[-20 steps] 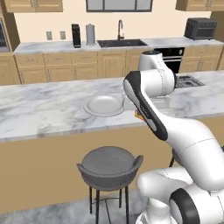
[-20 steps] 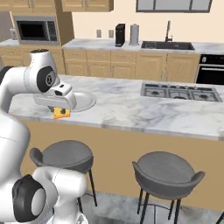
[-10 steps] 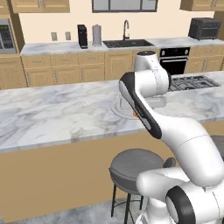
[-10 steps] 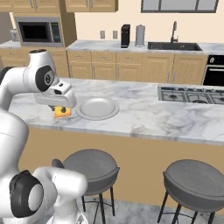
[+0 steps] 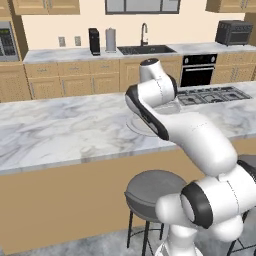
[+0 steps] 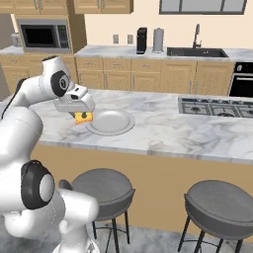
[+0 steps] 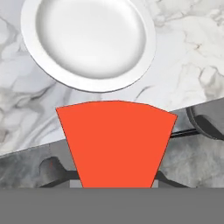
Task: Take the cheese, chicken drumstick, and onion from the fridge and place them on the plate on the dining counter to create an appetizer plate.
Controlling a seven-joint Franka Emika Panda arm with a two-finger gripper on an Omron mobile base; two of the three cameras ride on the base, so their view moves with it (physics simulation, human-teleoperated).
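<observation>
Warm wooden kitchen cabinets and a wall counter with a black sink line the back of the room, and before them runs the long white-grey marbled dining counter (image 6: pixel 163 129) on its tan base, with round grey stools (image 6: pixel 102 189) tucked along its near side. On that counter sits the flat round pale grey-white plate (image 6: pixel 109 122), bare on top, with a dark cooktop (image 6: pixel 217 107) set into the stone further along.

My tool (image 6: pixel 82 116) is closed on the small orange-yellow cheese wedge with a reddish rind side (image 6: pixel 83 117); I hold it in the air just beside the plate's rim, over the near edge of the counter. From the right base view the wedge hangs below my white hand, apart from the stone. In the hand view the wedge's red rind face (image 7: pixel 117 144) spreads wide between my fingers, the plate (image 7: pixel 89 43) lies beyond it, and the counter's edge crosses behind the wedge with a stool and grey floor past it. In the left base view my own arm hides most of the plate (image 5: pixel 135 125), of which a sliver of rim shows.
</observation>
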